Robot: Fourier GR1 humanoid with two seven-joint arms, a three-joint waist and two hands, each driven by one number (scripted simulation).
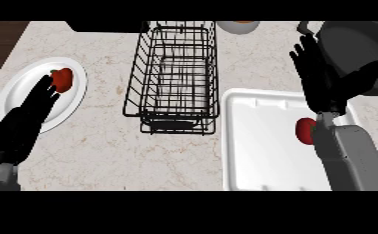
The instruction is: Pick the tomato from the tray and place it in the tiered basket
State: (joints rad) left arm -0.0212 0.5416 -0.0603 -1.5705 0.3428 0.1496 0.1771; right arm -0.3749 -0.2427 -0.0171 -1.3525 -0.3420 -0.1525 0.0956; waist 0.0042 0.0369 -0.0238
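A red tomato (303, 129) lies on the white tray (258, 143) at the lower right, partly hidden by my right forearm. My right hand (316, 78) is above and beyond it, fingers straight and open, holding nothing. The black wire tiered basket (174, 73) stands in the middle of the counter and looks empty. At the left, my left hand (29, 115) is open, its fingers lying over a white plate (74, 78).
A second red fruit (62, 79) sits on the white plate at the left, just beyond my left fingertips. A dark pan (354, 53) is at the far right behind my right hand. A bowl (238, 26) shows at the counter's back edge.
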